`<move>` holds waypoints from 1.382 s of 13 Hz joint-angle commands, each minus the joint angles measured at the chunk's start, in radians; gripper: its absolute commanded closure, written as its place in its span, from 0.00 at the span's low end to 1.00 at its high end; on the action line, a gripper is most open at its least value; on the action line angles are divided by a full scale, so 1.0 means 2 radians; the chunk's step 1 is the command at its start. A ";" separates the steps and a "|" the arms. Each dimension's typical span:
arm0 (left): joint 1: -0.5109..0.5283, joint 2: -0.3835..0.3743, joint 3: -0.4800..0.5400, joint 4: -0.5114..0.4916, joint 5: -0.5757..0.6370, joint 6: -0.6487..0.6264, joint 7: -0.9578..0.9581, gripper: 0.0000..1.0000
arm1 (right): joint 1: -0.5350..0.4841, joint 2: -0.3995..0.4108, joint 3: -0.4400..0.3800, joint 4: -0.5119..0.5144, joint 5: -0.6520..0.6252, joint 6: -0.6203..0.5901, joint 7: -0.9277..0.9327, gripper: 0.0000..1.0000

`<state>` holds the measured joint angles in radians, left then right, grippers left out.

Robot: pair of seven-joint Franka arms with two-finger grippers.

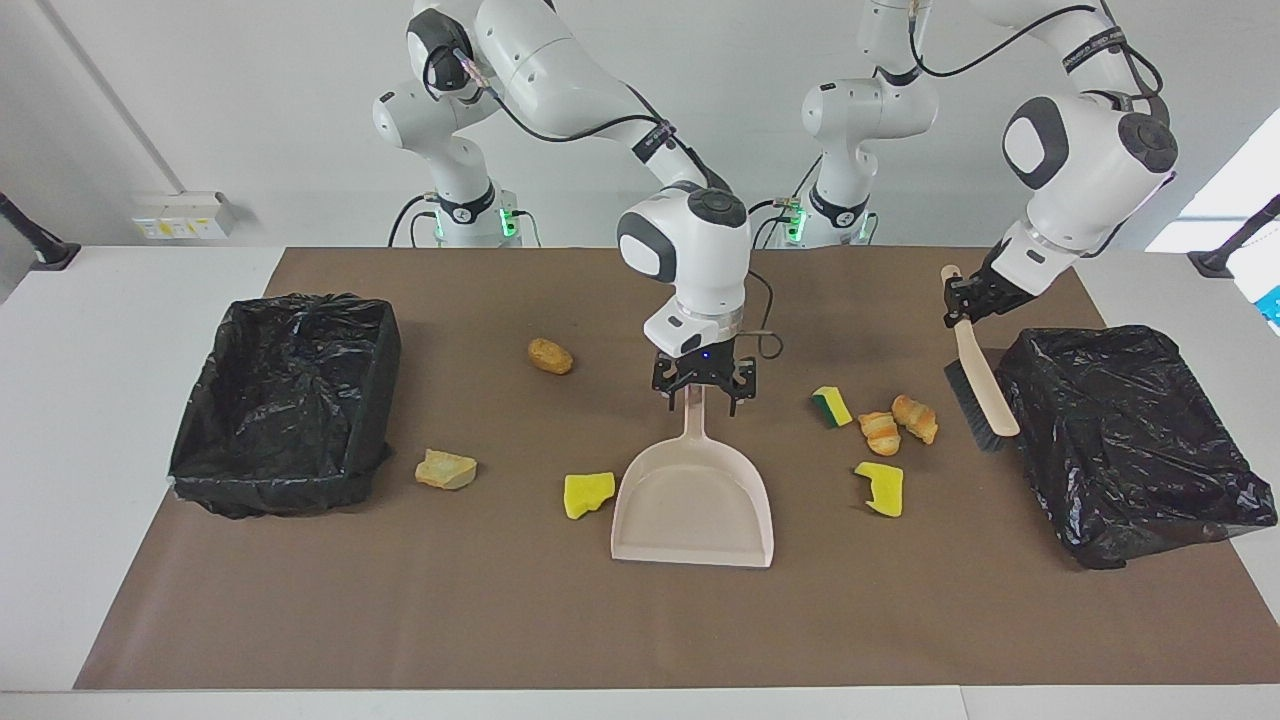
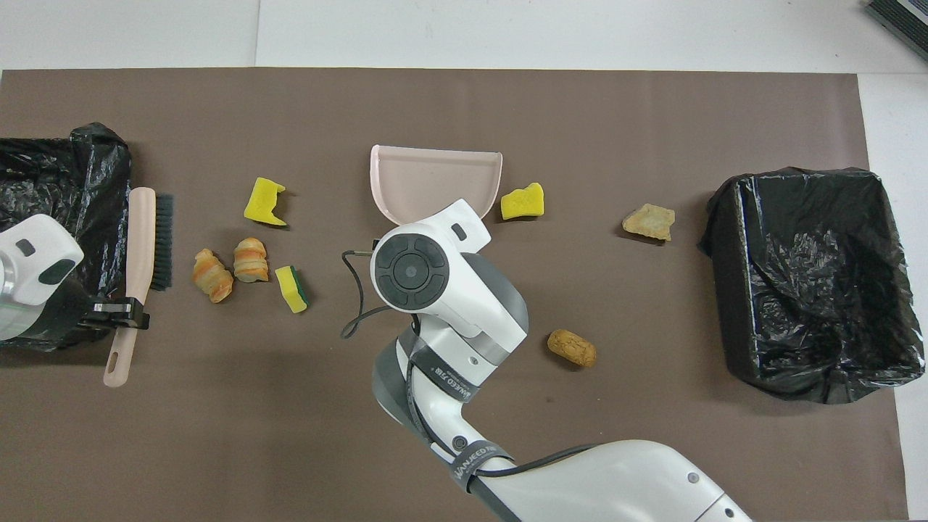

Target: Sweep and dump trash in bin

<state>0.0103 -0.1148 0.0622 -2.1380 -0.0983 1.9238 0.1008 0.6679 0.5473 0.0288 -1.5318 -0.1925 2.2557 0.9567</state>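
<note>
Here the right gripper [image 1: 704,392] reached for the dustpan [image 1: 693,505] handle and the left gripper [image 1: 962,300] clasped the brush [image 1: 978,385], so sweeping the croissant pieces [image 1: 898,424] beside the dustpan seemingly came next.

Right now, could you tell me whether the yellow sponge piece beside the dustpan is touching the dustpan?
Apart. In the facing view a thin strip of brown mat shows between the yellow sponge piece and the dustpan wall; the overhead view shows them very close, without plain contact.
</note>
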 commanded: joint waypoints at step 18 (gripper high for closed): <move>-0.014 0.057 -0.004 -0.055 0.048 0.127 -0.067 1.00 | -0.003 -0.024 0.000 -0.023 -0.025 -0.012 -0.067 1.00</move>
<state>0.0056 0.0078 0.0506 -2.2033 -0.0282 2.1120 0.0144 0.6656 0.5408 0.0258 -1.5599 -0.2264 2.2484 0.8707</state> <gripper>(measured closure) 0.744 0.692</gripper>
